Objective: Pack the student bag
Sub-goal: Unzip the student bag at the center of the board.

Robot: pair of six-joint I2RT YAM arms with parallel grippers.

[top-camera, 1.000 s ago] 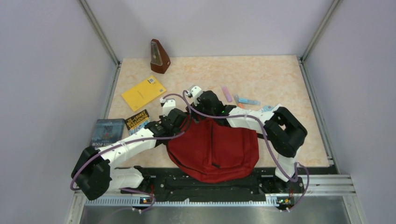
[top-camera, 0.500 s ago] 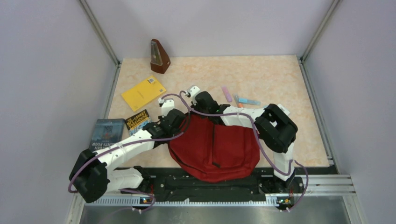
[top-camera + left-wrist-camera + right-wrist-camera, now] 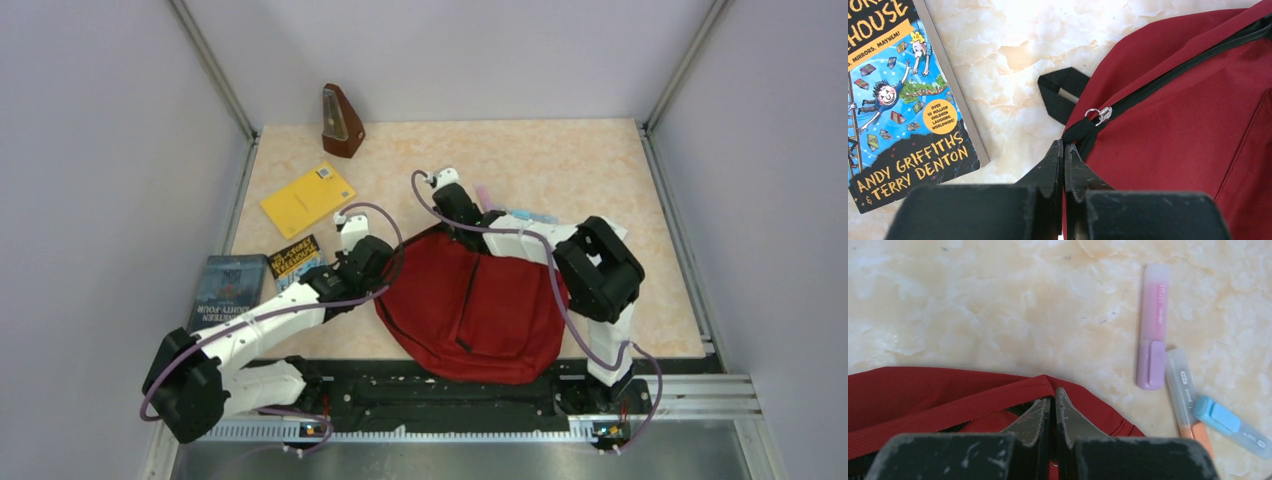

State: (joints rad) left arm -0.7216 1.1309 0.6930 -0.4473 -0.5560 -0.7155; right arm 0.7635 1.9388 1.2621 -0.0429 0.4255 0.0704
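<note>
Opening the dark red soft fabric backpack (image 3: 470, 310), clamped by left end effector (image 3: 1064, 150) at 10 o'clock, right end effector (image 3: 1053, 400) at 12. Next, probably spread its mouth.

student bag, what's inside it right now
No contents show inside the student bag: red fabric covers the interior. Only a dark slit shows beside the right fingers.

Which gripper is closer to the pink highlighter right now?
Right. The right gripper pinches the student bag at its rim, just short of the pink highlighter; the left gripper grips the opposite top corner, beside the paperback.
</note>
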